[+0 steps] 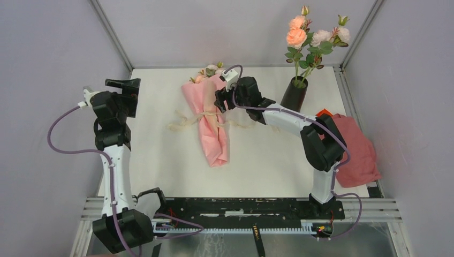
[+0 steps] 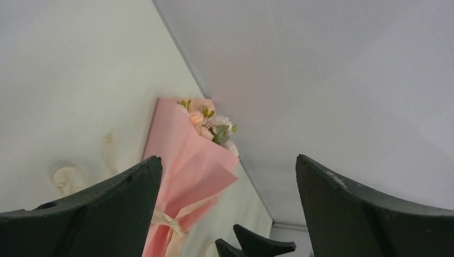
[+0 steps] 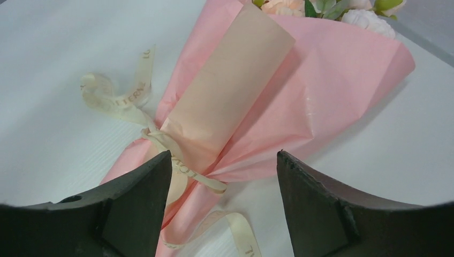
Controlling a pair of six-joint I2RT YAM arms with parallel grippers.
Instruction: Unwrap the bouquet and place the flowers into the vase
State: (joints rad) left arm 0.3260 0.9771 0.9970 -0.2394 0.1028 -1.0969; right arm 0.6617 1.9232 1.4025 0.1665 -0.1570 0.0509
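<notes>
Across the white table (image 1: pixel 160 160) the two arms take very different poses. The left arm (image 1: pixel 115 155) rises from its base along the left edge and folds back on itself at the far end, its wrist turned towards the middle. The left gripper (image 2: pixel 227 158) has its jaws spread wide with nothing between them, and it points at the bouquet from well apart. The right arm (image 1: pixel 300 126) reaches diagonally inward from its base – elbow raised near the dark pink cloth (image 1: pixel 356 150) at the right edge, forearm stretched left. The right gripper (image 3: pixel 224 152) hangs over the bouquet's upper half with its jaws parted broadly, gripping nothing.

The bouquet (image 1: pixel 209 123) lies flat at the table's centre, wide end towards the far wall and narrow end towards the arms. Its cream ribbon (image 1: pixel 184 122) is tied round the middle, with loose ends trailing left and right. The black vase (image 1: pixel 294 95) stands upright near the far right corner – the flowers (image 1: pixel 310 37) in it are pink and peach roses on green stems. A few small roses (image 1: pixel 211 72) show at the bouquet's open end.
</notes>
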